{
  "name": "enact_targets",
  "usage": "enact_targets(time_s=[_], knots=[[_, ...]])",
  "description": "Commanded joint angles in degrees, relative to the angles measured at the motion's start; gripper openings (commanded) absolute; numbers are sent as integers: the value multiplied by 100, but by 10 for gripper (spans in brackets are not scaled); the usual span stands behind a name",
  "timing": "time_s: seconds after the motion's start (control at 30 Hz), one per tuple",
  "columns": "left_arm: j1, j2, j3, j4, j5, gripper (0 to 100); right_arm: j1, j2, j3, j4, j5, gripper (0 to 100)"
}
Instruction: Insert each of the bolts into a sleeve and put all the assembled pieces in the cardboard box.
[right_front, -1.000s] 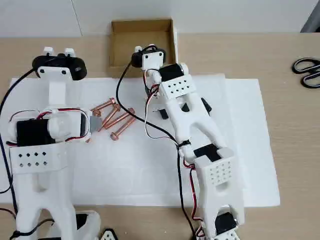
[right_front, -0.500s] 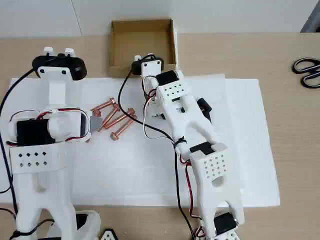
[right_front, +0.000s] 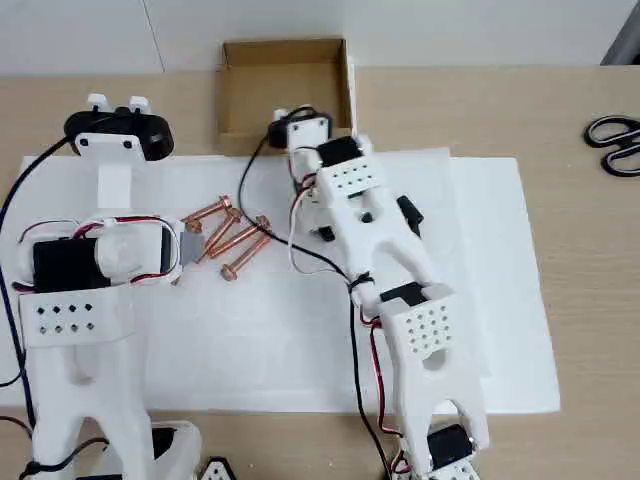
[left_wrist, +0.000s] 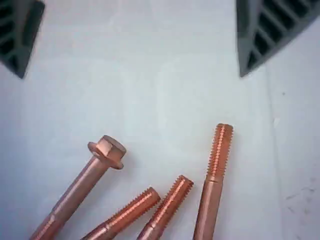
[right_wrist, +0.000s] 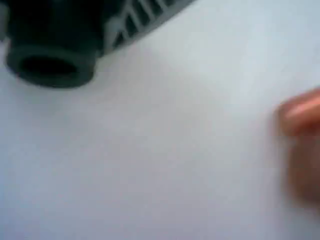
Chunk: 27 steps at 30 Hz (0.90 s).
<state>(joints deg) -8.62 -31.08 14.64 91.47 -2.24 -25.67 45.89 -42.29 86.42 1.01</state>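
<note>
Tabletop (right_front: 560, 110) is carrying a white sheet (right_front: 250, 340). The high view is showing the right arm (right_front: 370, 225) lying across the sheet's middle, its wrist end near the cardboard box (right_front: 285, 48). The bolts (right_front: 228, 238) are lying clustered on the sheet between the arms. Closer in, the left gripper (left_wrist: 135, 50) is hanging wide open just over four of them. A black sleeve (right_wrist: 50, 62) is sitting against the right gripper (right_wrist: 131, 25); whether that gripper is gripping it, I cannot tell.
</note>
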Motion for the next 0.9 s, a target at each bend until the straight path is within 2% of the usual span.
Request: enact_targets(time_s=[0.0, 0.17, 0.53, 0.87], knots=[[-18, -9, -13, -88, 44, 259, -4, -787, -580, 602, 62, 14], [-18, -9, -13, -88, 44, 259, -4, -1349, -774, 1297, 26, 14], [9, -9, -4, -88, 44, 259, 119, -2501, 1802, 1244, 0, 18], [-9, -9, -4, -88, 44, 259, 435, -2070, 3288, -180, -158, 20]])
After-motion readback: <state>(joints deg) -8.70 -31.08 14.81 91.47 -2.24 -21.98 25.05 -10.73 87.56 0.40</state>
